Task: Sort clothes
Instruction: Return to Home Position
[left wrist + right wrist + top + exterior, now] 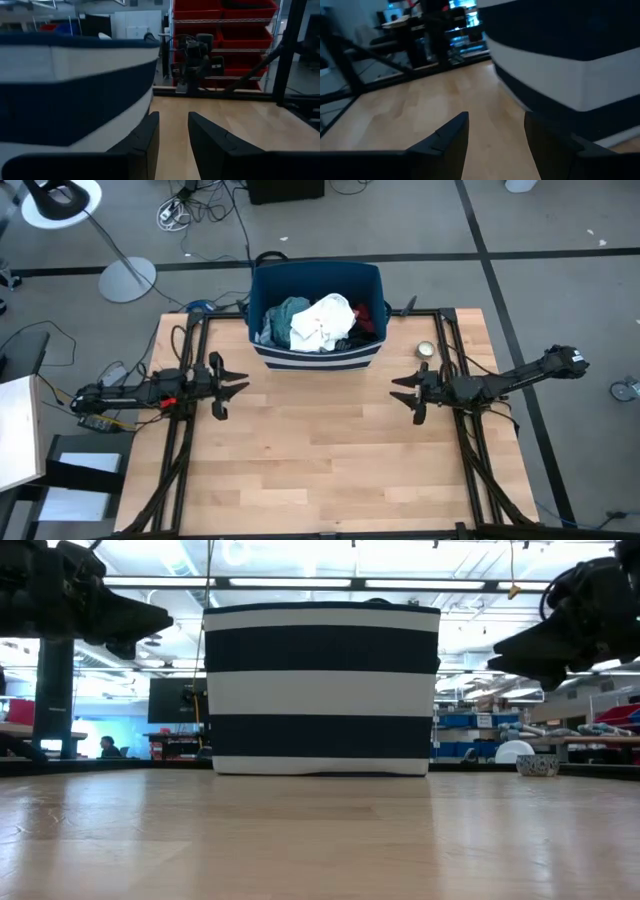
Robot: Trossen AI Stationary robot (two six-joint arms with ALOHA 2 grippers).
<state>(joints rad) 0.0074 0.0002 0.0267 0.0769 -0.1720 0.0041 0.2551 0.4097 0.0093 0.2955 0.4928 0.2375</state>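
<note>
Near the table's (pixel 320 470) side edges, the left gripper (pixel 234 383) and right gripper (pixel 402 390) hang with jaws apart, holding nothing. At the far edge the clothes (pixel 322 322) lie heaped in the bin (pixel 318 361). They look soft, light and limp, probably best pinched at a raised fold.

— Colours on the bin?
— Right now I'm reading the bin (pixel 320 690) as broad navy and white bands, blue inside.
— And what's in it?
— A white garment (pixel 322 323), a teal piece (pixel 285 315), a red scrap (pixel 387 309), some dark fabric (pixel 360 338).
— Desk?
— The desk (pixel 320 460) is pale blond wood planks. Left hand (pixel 244 381) and right hand (pixel 396 388), both black.
</note>
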